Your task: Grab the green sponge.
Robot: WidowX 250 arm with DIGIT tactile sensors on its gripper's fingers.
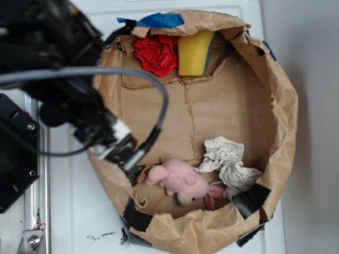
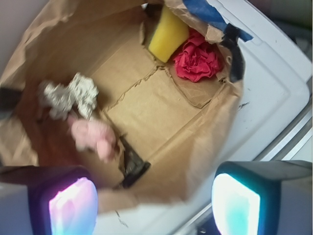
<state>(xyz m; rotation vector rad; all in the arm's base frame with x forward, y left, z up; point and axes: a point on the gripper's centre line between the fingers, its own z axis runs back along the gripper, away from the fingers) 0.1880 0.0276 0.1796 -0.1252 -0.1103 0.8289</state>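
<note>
The green sponge (image 1: 195,52) is a yellow foam block with a dark green edge, leaning against the far wall of the brown paper bag tray (image 1: 280,106). In the wrist view the green sponge (image 2: 167,35) sits at the top, beside the red cloth (image 2: 197,60). My gripper (image 1: 114,142) hovers over the tray's left rim, well away from the sponge. Its two lit pads stand wide apart in the wrist view, the gripper (image 2: 154,203) open with nothing between them.
A red ruffled cloth (image 1: 157,53) lies left of the sponge. A pink plush toy (image 1: 180,181) and a crumpled white cloth (image 1: 226,161) lie at the near side. Black tape (image 1: 250,199) patches the rim. A black base (image 1: 16,159) stands left.
</note>
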